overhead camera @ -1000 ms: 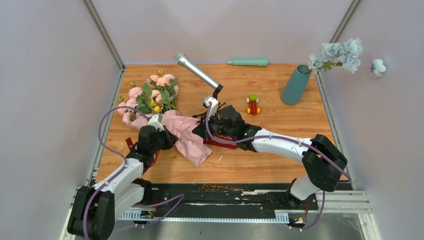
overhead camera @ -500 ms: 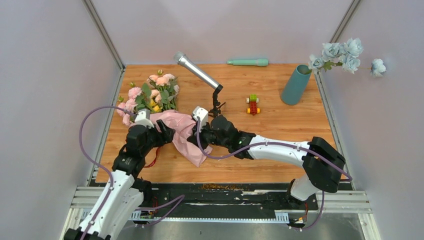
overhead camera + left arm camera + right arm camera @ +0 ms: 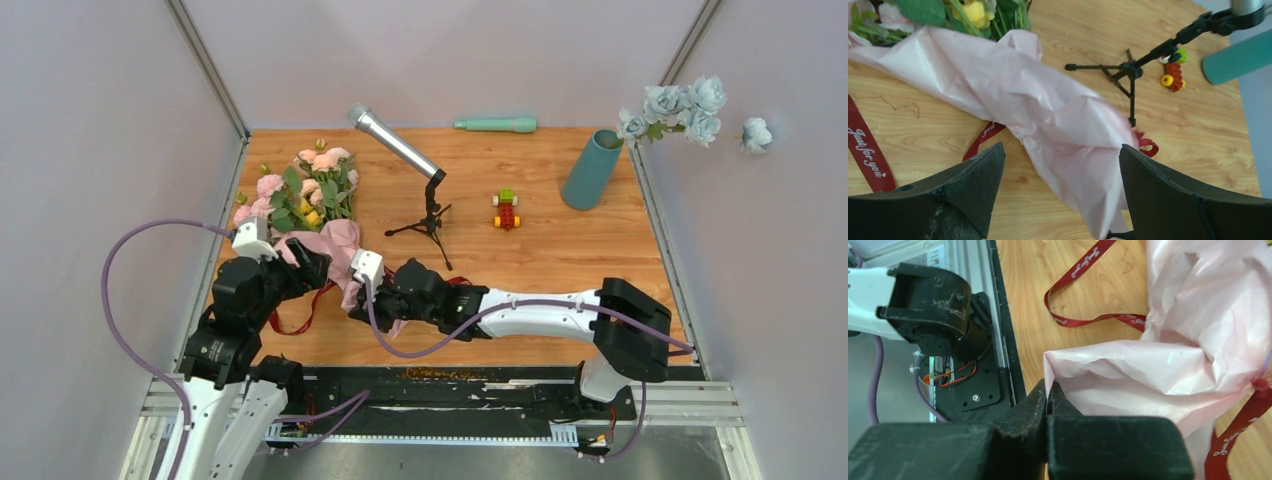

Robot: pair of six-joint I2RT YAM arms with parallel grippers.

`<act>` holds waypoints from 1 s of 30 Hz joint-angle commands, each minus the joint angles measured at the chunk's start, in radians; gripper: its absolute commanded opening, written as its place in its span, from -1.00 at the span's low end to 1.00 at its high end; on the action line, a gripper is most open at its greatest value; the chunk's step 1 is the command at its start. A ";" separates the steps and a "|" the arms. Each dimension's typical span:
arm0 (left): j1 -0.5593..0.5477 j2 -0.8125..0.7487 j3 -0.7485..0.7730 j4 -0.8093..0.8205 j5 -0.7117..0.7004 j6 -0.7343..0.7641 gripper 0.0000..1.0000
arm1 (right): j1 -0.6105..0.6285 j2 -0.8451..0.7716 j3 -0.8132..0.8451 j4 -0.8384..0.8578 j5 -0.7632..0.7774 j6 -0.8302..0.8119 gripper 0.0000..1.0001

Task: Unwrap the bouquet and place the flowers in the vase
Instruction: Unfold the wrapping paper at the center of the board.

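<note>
- Bouquet lies at the left of the table, its wrap loosened and its ribbon loose.
- Right pincer is clamped on the wrap's edge; draw it off slowly.
- Left pincer gapes empty above the wrap; it should pin the flowers.
- Vase stands well apart, far right.

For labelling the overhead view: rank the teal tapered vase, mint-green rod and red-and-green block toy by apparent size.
1. Teal tapered vase.
2-3. Mint-green rod and red-and-green block toy: the rod is longer but thinner, so they look about alike.
</note>
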State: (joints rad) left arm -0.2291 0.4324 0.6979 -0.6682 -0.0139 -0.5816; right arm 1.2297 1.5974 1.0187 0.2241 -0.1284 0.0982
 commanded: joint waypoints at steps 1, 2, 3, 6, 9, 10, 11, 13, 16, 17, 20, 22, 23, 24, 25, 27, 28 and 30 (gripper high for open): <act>0.002 -0.006 0.083 -0.067 0.020 -0.005 0.84 | 0.036 0.039 0.046 0.034 -0.008 -0.007 -1.00; 0.002 -0.006 0.084 -0.066 0.033 -0.011 0.85 | 0.040 0.046 0.048 0.036 -0.008 -0.005 -1.00; 0.002 -0.003 0.079 -0.064 0.072 -0.013 0.86 | 0.043 0.050 0.053 0.038 -0.008 -0.004 -1.00; 0.002 0.005 0.044 -0.039 0.165 -0.017 0.88 | 0.047 0.057 0.057 0.044 -0.008 0.000 -1.00; 0.002 0.010 -0.021 -0.005 0.214 -0.030 0.90 | 0.048 0.058 0.059 0.044 -0.008 0.000 -1.00; 0.002 0.013 -0.033 0.019 0.243 -0.042 0.91 | 0.048 0.058 0.060 0.043 -0.008 0.000 -1.00; 0.002 0.014 -0.061 0.036 0.259 -0.049 0.94 | 0.048 0.058 0.061 0.043 -0.007 0.001 -1.00; 0.002 0.021 -0.104 0.086 0.310 -0.075 0.96 | 0.048 0.061 0.061 0.043 -0.008 0.003 -1.00; 0.002 0.032 -0.153 0.123 0.327 -0.094 0.96 | 0.049 0.061 0.062 0.044 -0.009 0.008 -1.00; 0.002 0.031 -0.162 0.131 0.331 -0.098 0.94 | 0.048 0.062 0.063 0.045 -0.010 0.009 -1.00; 0.003 0.028 -0.215 0.203 0.374 -0.131 0.65 | 0.050 0.062 0.064 0.044 -0.011 0.011 -1.00; 0.002 0.028 -0.237 0.233 0.384 -0.145 0.35 | 0.050 0.058 0.066 0.034 -0.009 0.010 -0.98; 0.002 0.027 -0.242 0.232 0.374 -0.143 0.15 | 0.050 0.050 0.067 0.022 -0.002 0.009 -0.90; 0.002 0.025 -0.243 0.220 0.366 -0.135 0.06 | 0.050 0.041 0.067 0.014 0.002 0.008 -0.80; 0.002 0.021 -0.242 0.212 0.346 -0.131 -0.10 | 0.050 0.029 0.066 0.003 0.007 0.008 -0.66; 0.002 0.010 -0.242 0.188 0.315 -0.120 -0.32 | 0.050 -0.001 0.062 -0.018 0.018 0.007 -0.37; 0.002 0.003 -0.240 0.168 0.294 -0.114 -0.39 | 0.049 -0.018 0.061 -0.031 0.026 0.002 -0.22; 0.002 -0.009 -0.235 0.137 0.266 -0.104 -0.54 | 0.045 -0.054 0.056 -0.064 0.059 0.000 -0.01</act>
State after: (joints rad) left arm -0.2291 0.4484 0.4515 -0.5137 0.3046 -0.7067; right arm 1.2743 1.6409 1.0409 0.2024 -0.1200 0.1043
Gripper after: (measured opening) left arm 0.276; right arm 0.418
